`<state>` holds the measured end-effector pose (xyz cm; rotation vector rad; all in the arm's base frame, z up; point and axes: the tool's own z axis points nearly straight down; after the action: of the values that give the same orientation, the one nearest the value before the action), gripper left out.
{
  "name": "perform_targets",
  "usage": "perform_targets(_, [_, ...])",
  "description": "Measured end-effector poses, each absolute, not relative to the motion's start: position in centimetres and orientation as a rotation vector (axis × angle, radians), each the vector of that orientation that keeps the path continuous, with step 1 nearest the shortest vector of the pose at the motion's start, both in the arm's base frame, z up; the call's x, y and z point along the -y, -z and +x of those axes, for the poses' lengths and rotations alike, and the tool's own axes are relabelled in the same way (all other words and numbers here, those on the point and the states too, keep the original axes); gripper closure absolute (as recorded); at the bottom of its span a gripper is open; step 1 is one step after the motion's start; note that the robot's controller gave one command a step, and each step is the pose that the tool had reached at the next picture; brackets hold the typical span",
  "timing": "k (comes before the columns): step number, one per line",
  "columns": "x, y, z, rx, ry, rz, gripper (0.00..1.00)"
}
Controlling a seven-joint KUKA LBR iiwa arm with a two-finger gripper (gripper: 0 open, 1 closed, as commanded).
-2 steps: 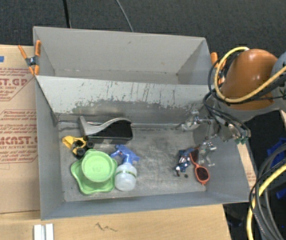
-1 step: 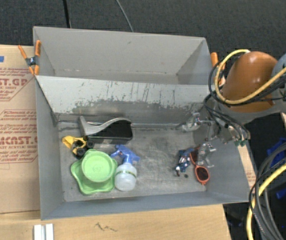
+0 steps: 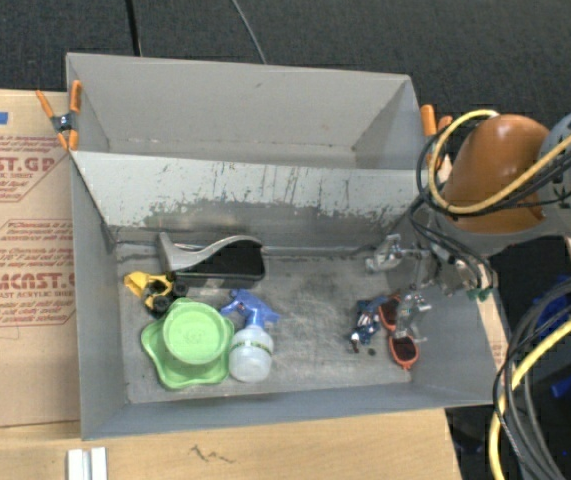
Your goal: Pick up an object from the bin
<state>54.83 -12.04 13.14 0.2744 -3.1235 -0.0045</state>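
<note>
- The end effector (image 3: pixel 403 286) hung low in the bin (image 3: pixel 265 118); we could not tell how wide it stood.
- Just beneath it lay a blue toy (image 3: pixel 366 326) and a red piece (image 3: pixel 403 349), close together.
- We judged a grasp there might catch both, or knock one aside.

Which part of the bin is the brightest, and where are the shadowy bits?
In the camera view, the light falls mostly on the back wall of the bin, its brightest part. The floor is dimmer, darkest in a strip along the back behind the black object and near the gripper. The green cup and white bottle look bright, with no strong glare.
</note>
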Motion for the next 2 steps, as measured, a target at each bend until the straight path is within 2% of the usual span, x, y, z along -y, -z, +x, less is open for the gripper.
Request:
perform_targets(1, [12.64,-7.32,56.01,3.061,-0.002,0.767,1.0])
perform_targets(2, [12.64,-7.32,56.01,3.061,-0.002,0.768,1.0])
